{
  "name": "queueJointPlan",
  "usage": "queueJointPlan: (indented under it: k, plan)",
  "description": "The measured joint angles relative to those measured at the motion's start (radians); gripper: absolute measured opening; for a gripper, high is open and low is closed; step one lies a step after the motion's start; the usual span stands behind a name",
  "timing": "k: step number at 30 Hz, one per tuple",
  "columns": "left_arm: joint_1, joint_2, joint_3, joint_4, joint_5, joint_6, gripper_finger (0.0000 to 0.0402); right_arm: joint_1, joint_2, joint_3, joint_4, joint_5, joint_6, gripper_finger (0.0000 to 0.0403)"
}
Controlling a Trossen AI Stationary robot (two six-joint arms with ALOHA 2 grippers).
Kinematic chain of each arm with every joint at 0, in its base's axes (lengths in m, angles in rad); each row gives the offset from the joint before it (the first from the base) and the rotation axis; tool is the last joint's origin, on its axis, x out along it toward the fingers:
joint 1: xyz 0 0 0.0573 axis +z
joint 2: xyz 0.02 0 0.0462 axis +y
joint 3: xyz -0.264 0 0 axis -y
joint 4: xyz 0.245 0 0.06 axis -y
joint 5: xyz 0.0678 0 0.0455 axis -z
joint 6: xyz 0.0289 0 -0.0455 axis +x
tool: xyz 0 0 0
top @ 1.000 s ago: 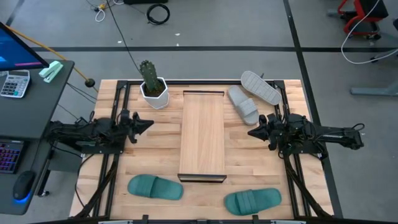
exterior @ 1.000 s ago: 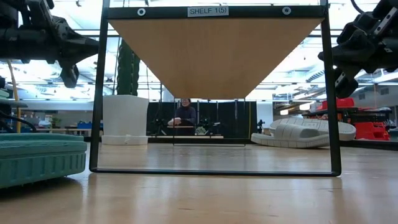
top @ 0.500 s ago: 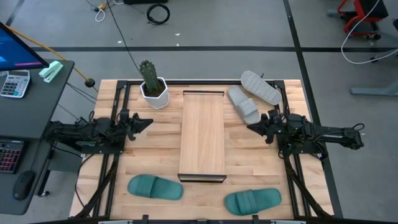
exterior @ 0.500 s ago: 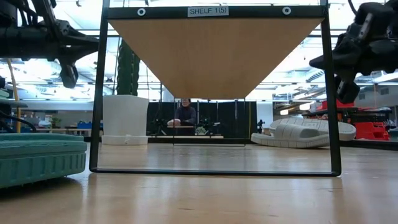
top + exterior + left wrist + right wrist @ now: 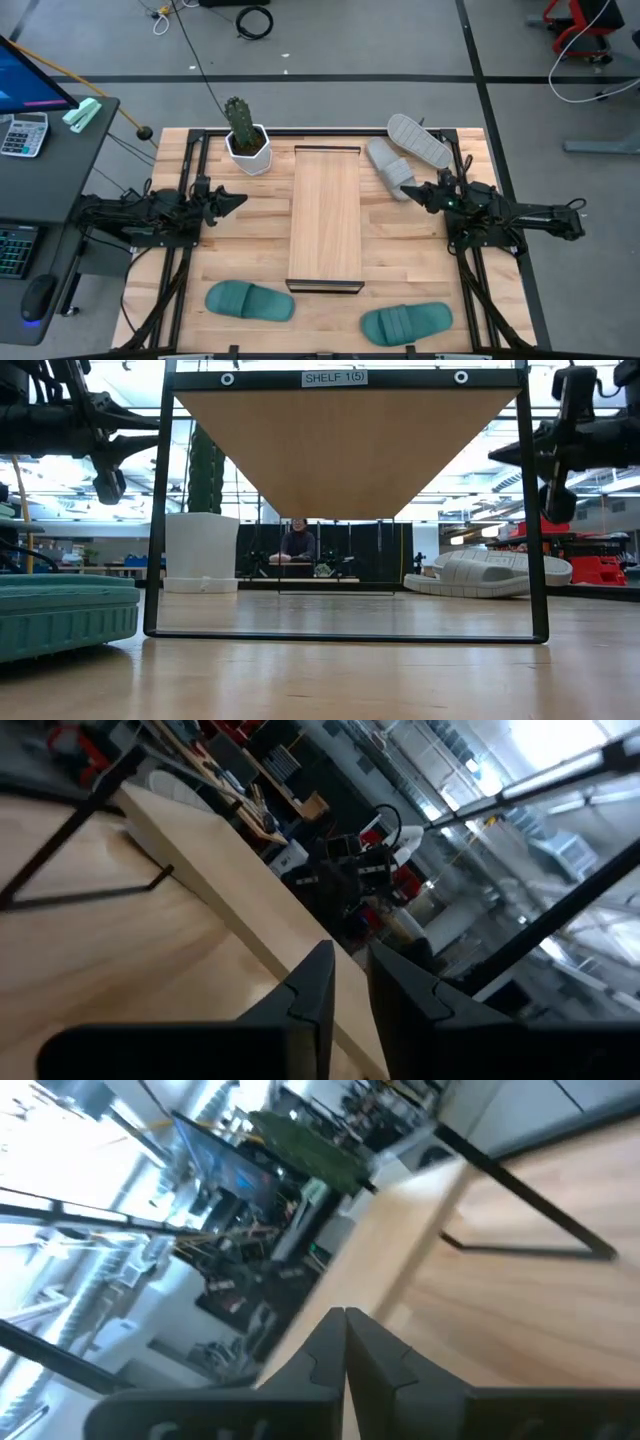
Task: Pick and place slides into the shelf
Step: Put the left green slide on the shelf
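Two light grey slides lie at the table's far right: one sole up (image 5: 419,140), one strap up (image 5: 390,168), and both show in the low view (image 5: 500,572). Two teal slides rest on their soles at the near edge (image 5: 250,300) (image 5: 405,322). The shelf (image 5: 325,215) stands on a dark frame along the table's middle. My right gripper (image 5: 405,189) (image 5: 345,1315) is shut and hovers just short of the strap-up grey slide. My left gripper (image 5: 240,197) (image 5: 347,970) hovers left of the shelf, open by a narrow gap.
A potted cactus (image 5: 243,135) stands at the far left, beside the shelf's far end. Dark frame rails (image 5: 185,250) run along the table's left and right sides under the arms. A desk with a keyboard lies beyond the left edge. A person sits far behind the table (image 5: 297,545).
My right gripper has swung toward the far edge, closer to the strap-up grey slide, and has turned sideways to angle toward it. My left gripper has stayed in place and opened by a narrow gap. No slide has moved.
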Motion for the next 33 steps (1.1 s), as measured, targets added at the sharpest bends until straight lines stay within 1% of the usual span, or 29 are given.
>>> queueJointPlan:
  k: [2, 5, 7, 12, 17, 22, 26, 30, 33]
  plan:
    - [0.0, 0.0, 0.003, -0.002, 0.0, 0.003, 0.0086, 0.0, 0.0, 0.023, -0.016, 0.01, -0.009, 0.0018]
    - [0.0, 0.007, 0.032, -0.008, -0.007, 0.066, 0.0101, 0.0, 0.002, 0.063, -0.039, 0.024, -0.012, 0.0018]
    - [0.0, 0.02, 0.063, -0.001, -0.029, 0.1, 0.0108, 0.0, 0.002, 0.093, -0.046, 0.033, -0.008, 0.0018]
    - [0.0, 0.106, 0.152, -0.002, -0.055, 0.145, 0.0116, 0.0, 0.018, 0.203, -0.127, 0.033, -0.074, 0.0018]
    - [0.0, 0.249, 0.249, -0.004, -0.052, 0.148, 0.0113, 0.0, 0.07, 0.318, -0.215, 0.033, -0.115, 0.0018]
    - [0.0, 0.428, 0.36, -0.004, -0.04, 0.231, 0.0112, 0.0, 0.15, 0.441, -0.297, 0.055, -0.213, 0.0018]
    - [-0.001, 0.563, 0.441, -0.007, 0.016, 0.25, 0.0122, -0.014, 0.223, 0.55, -0.352, 0.073, -0.293, 0.0018]
    - [-0.005, 0.672, 0.522, -0.006, 0.092, 0.245, 0.0132, -0.049, 0.297, 0.663, -0.424, 0.075, -0.347, 0.002]
    - [-0.025, 0.737, 0.585, -0.006, 0.098, 0.274, 0.0137, -0.08, 0.353, 0.753, -0.494, 0.075, -0.382, 0.0025]
